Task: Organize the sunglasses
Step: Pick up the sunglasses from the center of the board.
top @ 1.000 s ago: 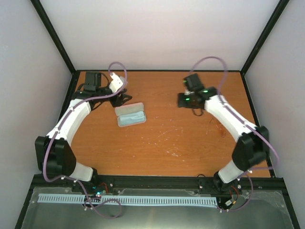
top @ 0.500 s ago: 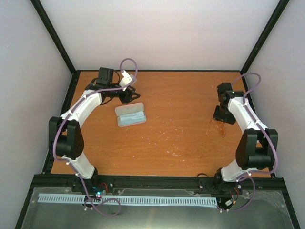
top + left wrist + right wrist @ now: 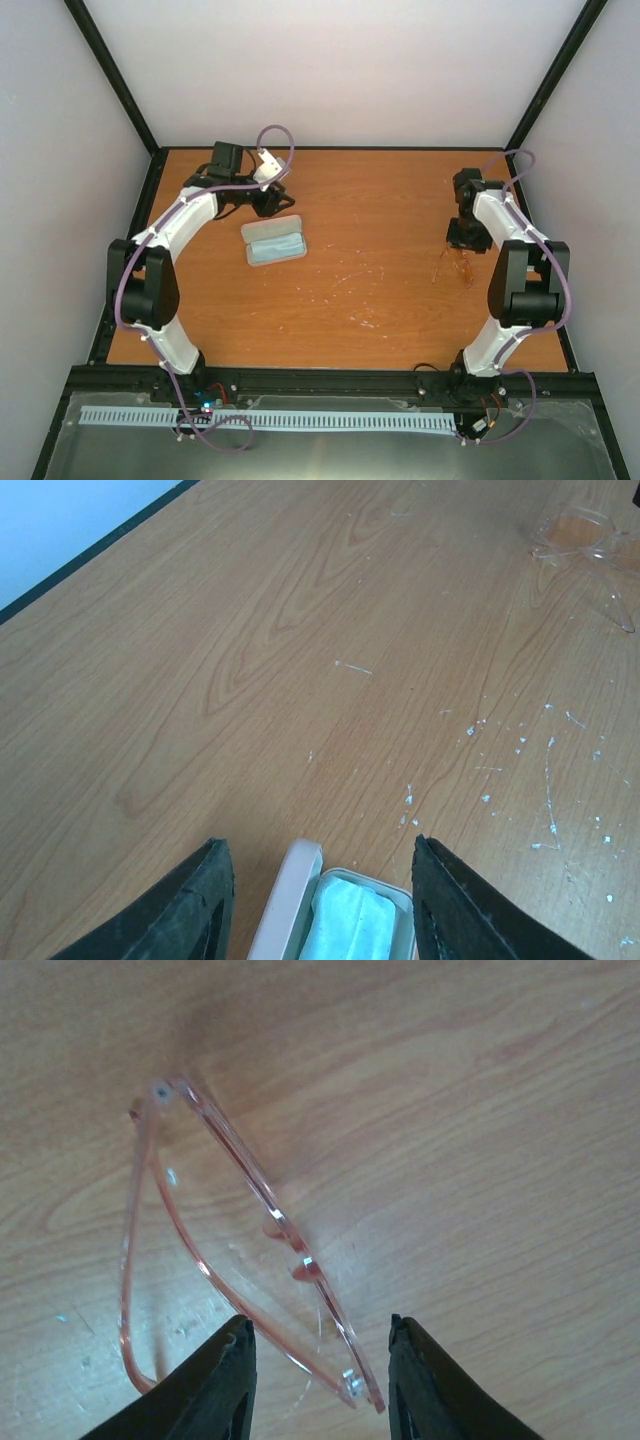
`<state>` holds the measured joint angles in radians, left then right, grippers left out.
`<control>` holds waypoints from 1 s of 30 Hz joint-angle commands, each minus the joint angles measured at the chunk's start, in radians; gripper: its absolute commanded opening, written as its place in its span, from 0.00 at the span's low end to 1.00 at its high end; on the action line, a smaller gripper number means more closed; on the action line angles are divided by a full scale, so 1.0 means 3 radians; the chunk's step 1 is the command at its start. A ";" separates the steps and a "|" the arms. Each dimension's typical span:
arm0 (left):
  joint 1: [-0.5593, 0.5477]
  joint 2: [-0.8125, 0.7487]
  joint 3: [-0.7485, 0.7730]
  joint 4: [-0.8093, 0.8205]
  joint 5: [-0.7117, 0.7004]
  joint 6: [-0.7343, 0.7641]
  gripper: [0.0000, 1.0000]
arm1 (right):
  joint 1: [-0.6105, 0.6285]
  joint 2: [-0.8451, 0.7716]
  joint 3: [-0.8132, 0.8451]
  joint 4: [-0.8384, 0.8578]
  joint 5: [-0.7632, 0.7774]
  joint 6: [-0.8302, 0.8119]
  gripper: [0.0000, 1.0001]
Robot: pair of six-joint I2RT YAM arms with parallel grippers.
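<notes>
The sunglasses point(image 3: 250, 1195), thin translucent orange-pink, stand on their rims on the wood at the right point(image 3: 458, 266). My right gripper point(image 3: 320, 1320) hangs low over them, open. Its black fingers point(image 3: 225, 1380) straddle the near hinge end of the frame with a gap on each side. The pink case point(image 3: 274, 241) lies open at the left with a light blue cloth point(image 3: 348, 925) inside. My left gripper point(image 3: 320, 845) is open, just behind the case's far end point(image 3: 268, 200). One short end of the case lies below and in front of its fingers point(image 3: 195, 910), untouched. The sunglasses point(image 3: 585, 535) show far off in the left wrist view.
A black frame rail point(image 3: 330, 149) borders the wooden table point(image 3: 380, 290) at the back and sides, with white walls beyond. Small white flecks point(image 3: 545, 780) mark the wood between case and sunglasses. The right arm's links point(image 3: 520, 280) stand along the right edge.
The right arm swung from the table's middle back to the right and came down over the sunglasses, its jaws narrowing. The left gripper shifted slightly right, toward the case.
</notes>
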<state>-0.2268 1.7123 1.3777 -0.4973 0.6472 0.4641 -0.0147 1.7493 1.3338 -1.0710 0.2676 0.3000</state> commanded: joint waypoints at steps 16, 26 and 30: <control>-0.0077 0.0185 0.0212 -0.0021 -0.0040 0.0130 0.50 | -0.0184 0.0027 -0.0331 0.0193 -0.0259 0.0087 0.44; -0.0078 0.0209 0.0179 -0.0040 -0.0104 0.0147 0.50 | -0.0186 0.0384 -0.0039 0.0188 -0.0128 -0.0155 0.34; -0.0077 0.0212 0.0172 -0.0044 -0.0109 0.0148 0.50 | -0.0184 0.0502 0.0047 0.0163 -0.0125 -0.0233 0.32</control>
<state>-0.2443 1.7649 1.4036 -0.5014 0.6144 0.4889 -0.0669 1.8656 1.3087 -1.0134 0.2070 0.2680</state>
